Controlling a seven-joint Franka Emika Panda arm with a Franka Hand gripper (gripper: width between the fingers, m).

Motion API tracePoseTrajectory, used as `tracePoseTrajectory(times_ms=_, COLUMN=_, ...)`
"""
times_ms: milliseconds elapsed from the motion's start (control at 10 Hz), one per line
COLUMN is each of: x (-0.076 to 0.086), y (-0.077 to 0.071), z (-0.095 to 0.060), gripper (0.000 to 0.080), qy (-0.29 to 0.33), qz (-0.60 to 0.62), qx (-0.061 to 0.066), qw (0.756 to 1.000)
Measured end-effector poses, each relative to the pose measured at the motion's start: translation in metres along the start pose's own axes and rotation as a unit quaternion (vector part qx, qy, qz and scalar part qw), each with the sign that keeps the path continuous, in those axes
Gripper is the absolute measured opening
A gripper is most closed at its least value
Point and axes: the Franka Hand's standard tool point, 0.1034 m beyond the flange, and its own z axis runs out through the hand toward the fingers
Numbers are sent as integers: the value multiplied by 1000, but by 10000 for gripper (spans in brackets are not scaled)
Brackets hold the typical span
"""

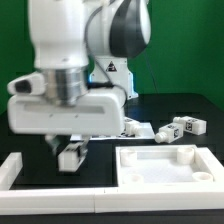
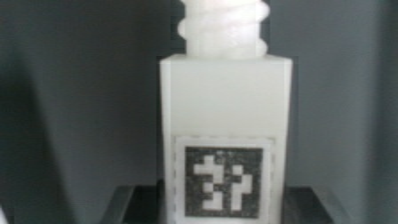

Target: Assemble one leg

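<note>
Fingers (image 2: 134, 210) sit closest to the wrist camera: two dark pads, one on each side of the leg (image 2: 222, 110), closed on its tagged end. The gripper (image 2: 222, 208) therefore has the leg clamped.

- Leg in the wrist view: white rectangular block running lengthwise away from the camera. A black-and-white tag (image 2: 222, 175) is on the facing side near the fingers. A white threaded peg (image 2: 226, 30) sticks out of the far end.
- Exterior view: the gripper (image 1: 69, 150) hangs under the arm (image 1: 60, 50), pointing down at the tabletop (image 1: 25, 145). The leg (image 1: 70, 156) lies level between the fingers, blank end facing the camera. I cannot tell whether its underside touches the tabletop.
- The held leg is low over the tabletop, just behind the front border bar (image 1: 60, 205). It is on the exterior view's left of the panel (image 1: 165, 170) and apart from it.
- Panel: white, square, raised rim, lying flat on the exterior view's right.
- Three spare legs lie on the tabletop behind the panel, one (image 1: 186, 127) farther toward the exterior view's right than the others (image 1: 141, 128).
</note>
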Motion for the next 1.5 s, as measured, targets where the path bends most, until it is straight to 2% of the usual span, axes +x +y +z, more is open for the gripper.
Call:
tracePoseTrajectory(times_ms=100, x=-12, y=-6, z=-6, gripper=282, qy=4, qz=4, qx=2, qw=1000)
tracePoseTrajectory(times_ms=500, x=-14, y=-2, z=0, gripper=284, qy=6, qz=0, qx=-1, qw=1000)
tracePoseTrajectory(times_ms=800, x=-70, y=26, z=25, gripper=284, qy=8, qz=-30, qx=-18, qw=999)
tracePoseTrajectory(times_ms=900, x=-72, y=29, z=32, gripper=284, qy=12, qz=-33, qx=-23, qw=999)
tracePoseTrajectory(times_ms=1200, x=-67, y=28, z=32, gripper=284, qy=22, qz=-42, qx=-26, qw=999)
tracePoseTrajectory(times_ms=1300, x=-68, y=28, z=32, gripper=467, qy=22, qz=-42, qx=-26, qw=999)
tracePoseTrajectory(times_ms=1400, x=-66, y=28, z=31, gripper=592, qy=21, qz=-54, qx=-26, qw=998)
tracePoseTrajectory(times_ms=1500, x=-64, y=24, z=26, gripper=592, qy=-13, qz=-48, qx=-13, qw=999)
